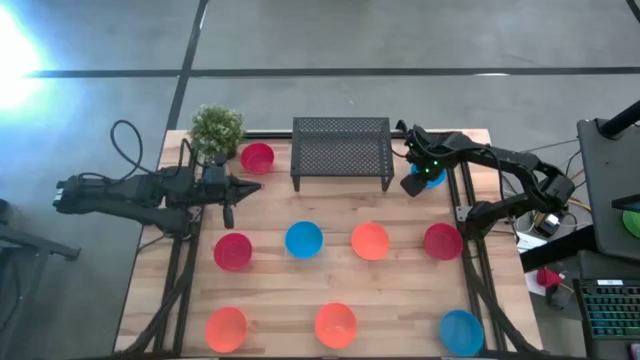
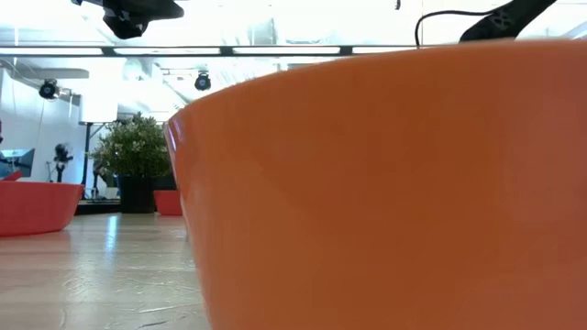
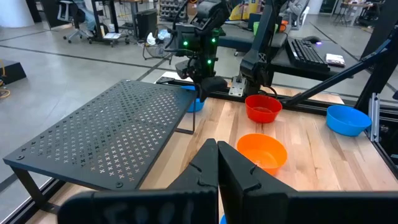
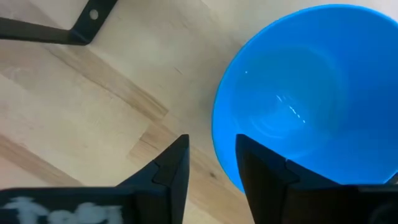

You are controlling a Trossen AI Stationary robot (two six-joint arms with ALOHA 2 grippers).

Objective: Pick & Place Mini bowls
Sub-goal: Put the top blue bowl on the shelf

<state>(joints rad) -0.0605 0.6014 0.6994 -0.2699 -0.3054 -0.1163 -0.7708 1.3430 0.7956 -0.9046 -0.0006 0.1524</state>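
Nine mini bowls sit upright on the wooden table. In the high view they are crimson, blue and orange. My right gripper is low over the blue bowl to the right of the rack. It is open, with one finger outside the bowl's rim and one inside. My left gripper is shut and hangs over the table's left part, right of the plant, touching nothing.
A black wire-mesh rack stands at the far middle, just left of the right gripper. A small potted plant occupies the far left corner. One orange bowl fills most of the low view. Bare wood lies between the bowl rows.
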